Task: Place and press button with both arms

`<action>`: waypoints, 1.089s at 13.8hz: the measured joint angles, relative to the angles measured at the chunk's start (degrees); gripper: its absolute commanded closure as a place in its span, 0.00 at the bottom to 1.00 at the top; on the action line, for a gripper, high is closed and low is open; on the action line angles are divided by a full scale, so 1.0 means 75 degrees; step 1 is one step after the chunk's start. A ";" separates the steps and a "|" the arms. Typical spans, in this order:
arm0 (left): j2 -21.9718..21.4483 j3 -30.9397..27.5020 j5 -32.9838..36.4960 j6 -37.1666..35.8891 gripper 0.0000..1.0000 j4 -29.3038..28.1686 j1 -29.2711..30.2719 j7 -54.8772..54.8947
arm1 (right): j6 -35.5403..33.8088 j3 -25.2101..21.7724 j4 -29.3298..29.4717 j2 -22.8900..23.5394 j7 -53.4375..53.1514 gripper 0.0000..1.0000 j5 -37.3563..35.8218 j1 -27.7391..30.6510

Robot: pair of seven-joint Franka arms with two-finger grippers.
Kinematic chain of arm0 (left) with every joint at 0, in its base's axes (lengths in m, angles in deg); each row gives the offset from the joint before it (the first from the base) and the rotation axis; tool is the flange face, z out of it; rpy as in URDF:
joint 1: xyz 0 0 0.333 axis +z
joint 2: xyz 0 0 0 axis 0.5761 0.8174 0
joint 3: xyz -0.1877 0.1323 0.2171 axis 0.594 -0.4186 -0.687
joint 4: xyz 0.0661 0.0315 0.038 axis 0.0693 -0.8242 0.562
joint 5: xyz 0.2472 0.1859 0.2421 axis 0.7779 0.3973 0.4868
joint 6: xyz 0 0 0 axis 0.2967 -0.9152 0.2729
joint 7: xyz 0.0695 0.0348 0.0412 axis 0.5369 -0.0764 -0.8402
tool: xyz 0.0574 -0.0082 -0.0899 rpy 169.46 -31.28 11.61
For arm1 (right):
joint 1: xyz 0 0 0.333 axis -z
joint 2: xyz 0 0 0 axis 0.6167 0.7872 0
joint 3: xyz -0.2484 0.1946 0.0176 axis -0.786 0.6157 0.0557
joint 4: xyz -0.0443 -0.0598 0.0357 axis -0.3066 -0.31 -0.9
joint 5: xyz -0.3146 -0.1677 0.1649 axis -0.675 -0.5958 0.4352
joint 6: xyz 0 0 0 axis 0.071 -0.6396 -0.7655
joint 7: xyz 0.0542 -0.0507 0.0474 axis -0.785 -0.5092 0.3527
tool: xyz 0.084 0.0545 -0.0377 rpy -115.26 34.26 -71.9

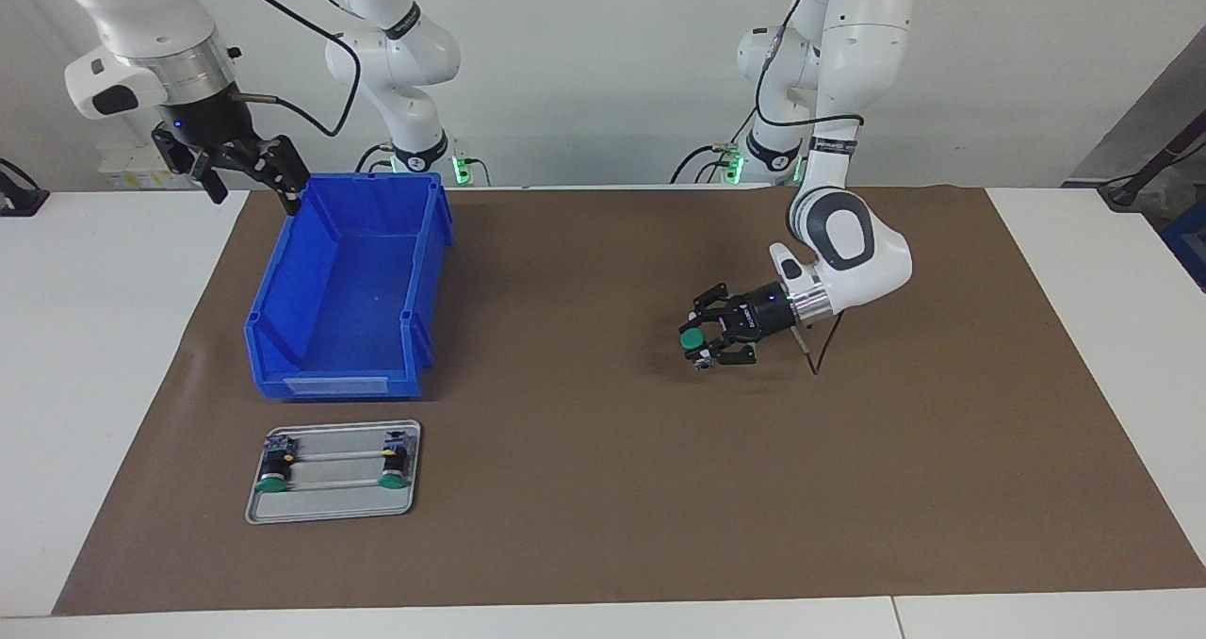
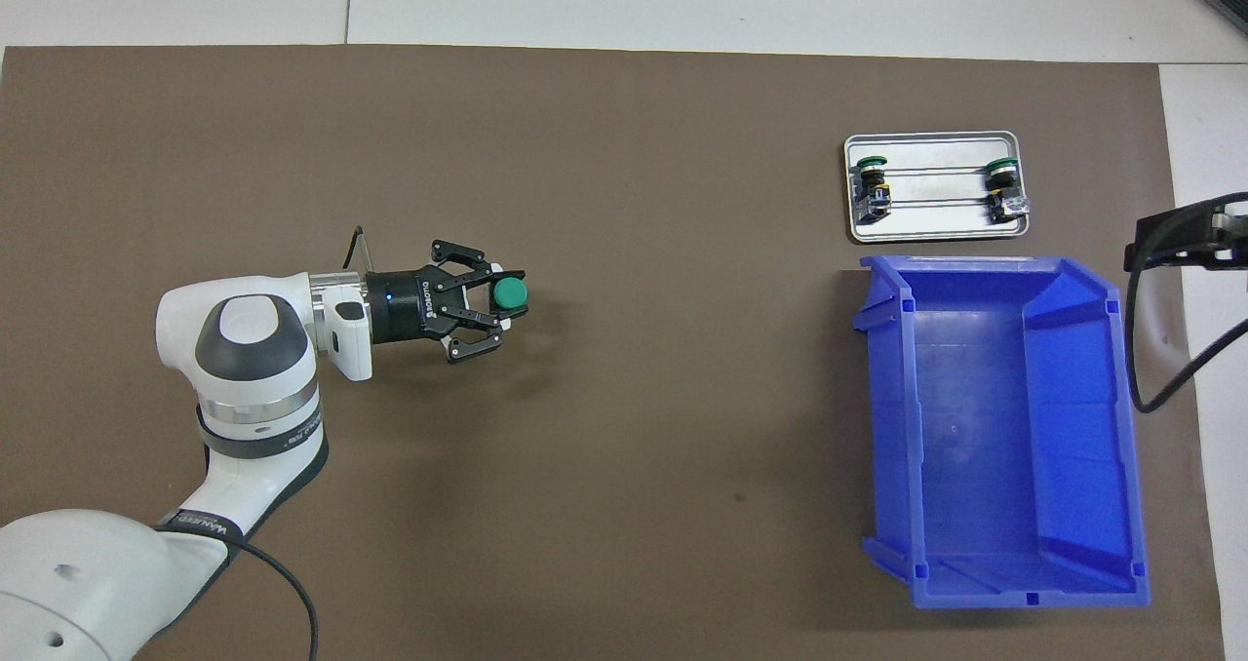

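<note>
Green-capped black push button (image 1: 694, 340) gripped in left claw (image 1: 708, 341), cap up, low over brown table mat (image 1: 584, 488); right claw (image 1: 247, 170) waits, jaws wide, at blue bin's (image 1: 341, 286) eleven o'clock.

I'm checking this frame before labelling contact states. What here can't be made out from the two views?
- Overhead view: the right hand is cut off by the picture's edge, so its fingers don't fully show there.
- Both views: exactly how far the button in the left hand is above the mat.
- Both views: details of the two buttons on the tray, too small.
</note>
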 measured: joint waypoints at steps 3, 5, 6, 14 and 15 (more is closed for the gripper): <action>0.0001 0.0061 -0.0504 -0.0010 1.00 -0.0221 -0.0021 0.0327 | 0.0000 0.0000 -0.0004 0.0000 0.0000 0.00 0.0000 0.0001; 0.0048 0.0062 -0.0751 -0.0143 1.00 -0.0322 -0.0020 0.0399 | 0.0000 0.0000 -0.0006 0.0000 0.0000 0.00 0.0000 0.0001; 0.0168 0.0056 -0.0983 -0.0433 1.00 -0.0383 -0.0019 0.0413 | 0.0000 0.0000 -0.0009 0.0000 0.0000 0.00 0.0000 0.0002; 0.0748 -0.0003 -0.1555 -0.1459 1.00 -0.0421 0.0147 0.0809 | 0.0000 0.0000 -0.0019 -0.0002 0.0000 0.00 0.0000 0.0037; 0.0778 -0.0009 -0.1555 -0.1652 1.00 -0.0454 0.0270 0.0809 | 0.0000 0.0000 -0.0019 -0.0002 0.0000 0.00 0.0000 0.0037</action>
